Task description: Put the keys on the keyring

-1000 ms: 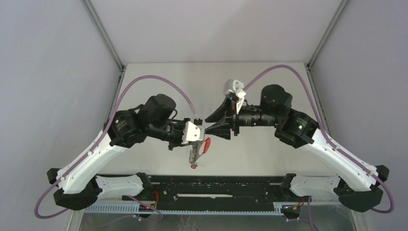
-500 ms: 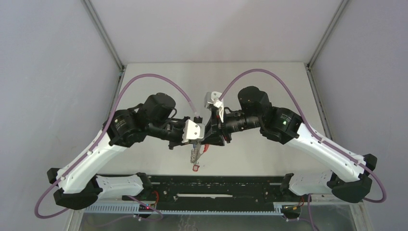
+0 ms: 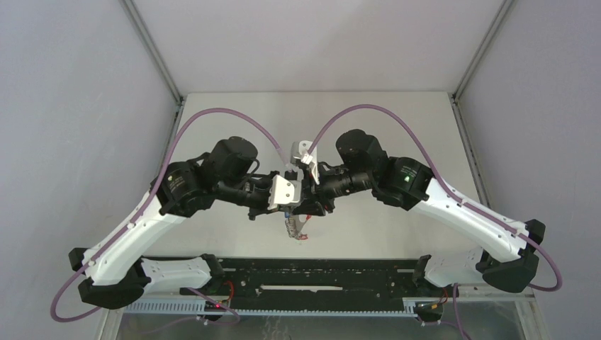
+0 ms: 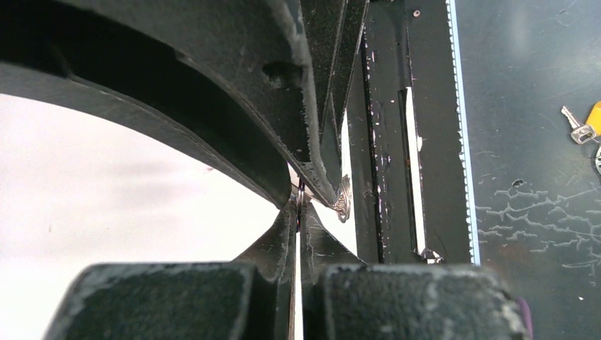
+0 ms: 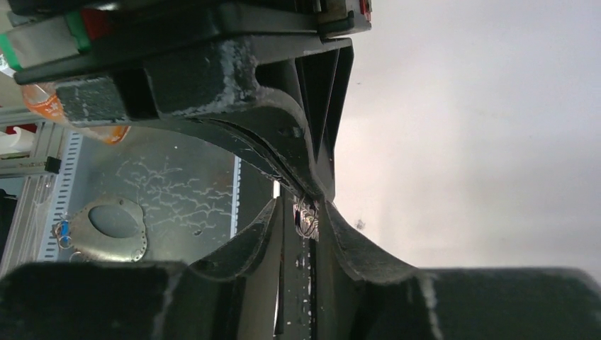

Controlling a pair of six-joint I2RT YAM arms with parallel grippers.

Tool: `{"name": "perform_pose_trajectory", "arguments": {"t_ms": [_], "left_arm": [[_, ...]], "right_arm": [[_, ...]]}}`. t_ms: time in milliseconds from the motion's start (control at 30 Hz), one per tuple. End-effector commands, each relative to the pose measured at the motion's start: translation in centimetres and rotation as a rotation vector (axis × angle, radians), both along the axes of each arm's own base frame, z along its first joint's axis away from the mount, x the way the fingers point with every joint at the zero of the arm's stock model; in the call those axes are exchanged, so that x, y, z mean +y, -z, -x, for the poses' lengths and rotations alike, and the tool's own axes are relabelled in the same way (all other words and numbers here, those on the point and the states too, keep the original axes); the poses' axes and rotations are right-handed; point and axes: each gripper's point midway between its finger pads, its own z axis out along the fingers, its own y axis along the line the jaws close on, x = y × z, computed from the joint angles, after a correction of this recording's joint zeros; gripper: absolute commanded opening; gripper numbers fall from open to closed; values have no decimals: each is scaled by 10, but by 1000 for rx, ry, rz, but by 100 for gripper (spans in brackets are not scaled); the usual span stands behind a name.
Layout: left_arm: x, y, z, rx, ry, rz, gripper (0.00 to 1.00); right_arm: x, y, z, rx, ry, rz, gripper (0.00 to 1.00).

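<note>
2 white-and-black arms [image 3: 135, 232], purple cables [image 3: 212, 116]

The right arm's black two-finger tool [image 3: 306, 204] is brought leftward up to the left tool [image 3: 287, 207], its jaws narrowed about the cluster of small silver metal rings [image 5: 306, 216]; the red curved band is now only partly covered.

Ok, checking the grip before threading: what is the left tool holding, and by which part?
The keyring, pinched by one thin silver ring of its cluster in the shut left tool; the rest dangles.
</note>
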Motion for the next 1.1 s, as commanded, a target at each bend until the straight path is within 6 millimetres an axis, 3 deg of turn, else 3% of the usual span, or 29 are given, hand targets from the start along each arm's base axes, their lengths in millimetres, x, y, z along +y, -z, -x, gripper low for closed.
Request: {"name": "perform_pose_trajectory", "arguments": {"t_ms": [0, 300, 367, 467, 567, 633, 733, 933, 967, 1067], "left_arm": [[-5, -31, 0, -51, 3, 99, 0], [-6, -30, 1, -46, 12, 100, 0], [-6, -31, 1, -46, 11, 101, 0], [-6, -30, 1, -47, 12, 100, 0], [-7, -30, 1, -45, 12, 101, 0], [-6, -31, 1, -47, 12, 103, 0], [-6, -30, 1, -46, 11, 100, 0], [-6, -32, -1, -55, 5, 109, 0], [-7, -34, -1, -61, 4, 114, 2], [-6, -39, -3, -73, -2, 121, 24]], "right_arm": [[0, -23, -1, -50, -3, -38, 31], [2, -20, -2, -54, -4, -39, 5], [2, -16, -2, -54, 1, -21, 10], [1, -11, -5, -60, 24, -1, 25], [2, -11, -7, -68, 40, 0, 31], [3, -12, -7, -69, 34, -5, 26], [3, -14, -6, -77, 32, -17, 1], [1, -17, -9, -87, 70, -59, 0], [0, -19, -10, -90, 81, -76, 0], [-2, -30, -13, -107, 127, -166, 0]]}}
